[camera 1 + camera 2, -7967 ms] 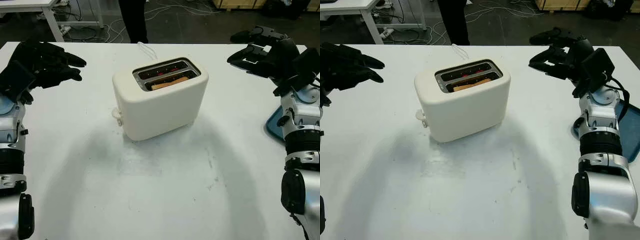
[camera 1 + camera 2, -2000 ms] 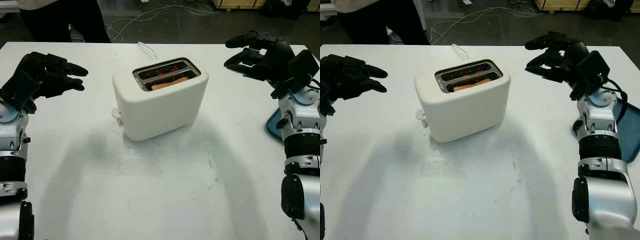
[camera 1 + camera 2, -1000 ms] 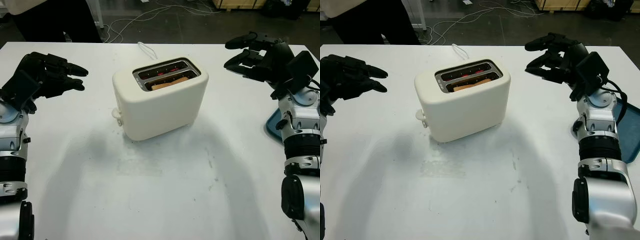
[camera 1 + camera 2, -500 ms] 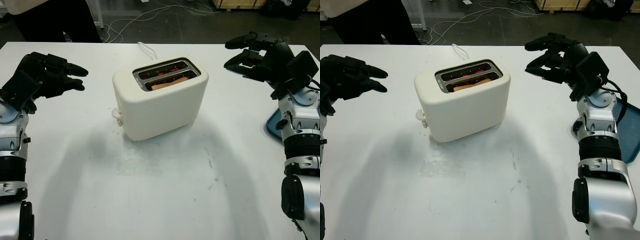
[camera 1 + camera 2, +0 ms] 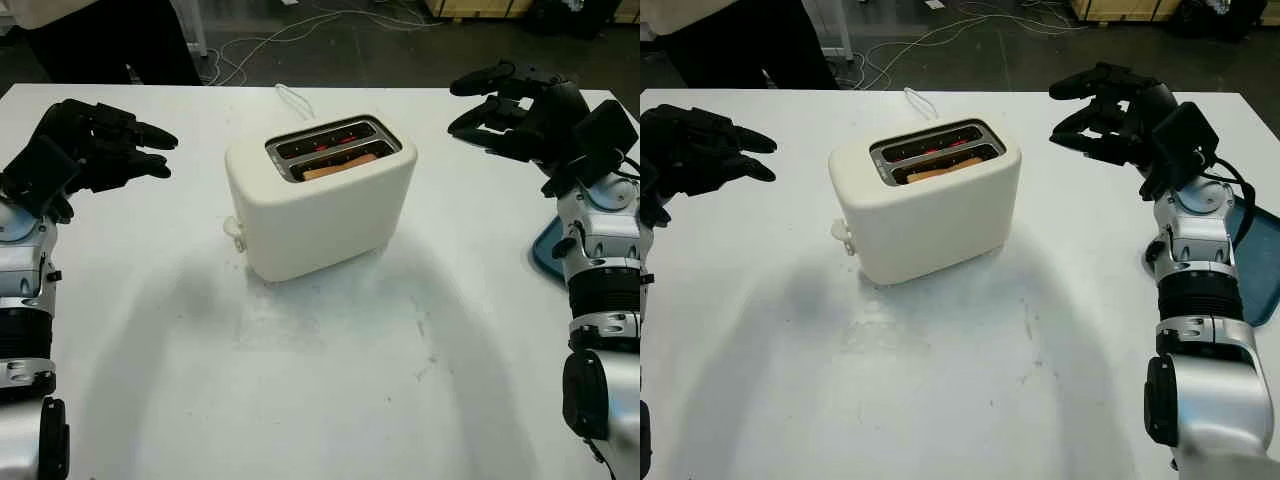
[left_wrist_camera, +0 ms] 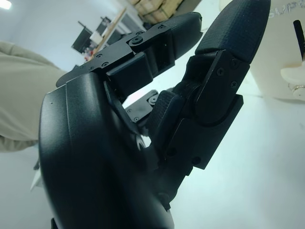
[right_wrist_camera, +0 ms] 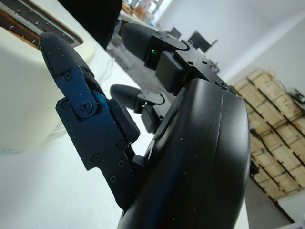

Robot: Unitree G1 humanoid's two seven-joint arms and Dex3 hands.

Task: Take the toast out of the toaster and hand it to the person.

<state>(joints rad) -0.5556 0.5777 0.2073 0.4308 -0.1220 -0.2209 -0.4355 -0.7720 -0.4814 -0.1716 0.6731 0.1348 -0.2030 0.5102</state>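
Left eye view: toast [image 5: 339,167] sits in toaster [image 5: 320,195], left robot hand [image 5: 95,145] and right robot hand [image 5: 520,108] empty, unclenched.

Left robot hand [image 5: 95,145], right robot hand [image 5: 520,105] raised (both open).

head stereo pair looking down at toaster [image 5: 320,195], wrist cameras close behind each robot hand, facing it

White worktop [image 5: 330,400] | cream toaster [image 5: 320,205] standing mid-surface | blue tray [image 5: 1258,262] at right edge
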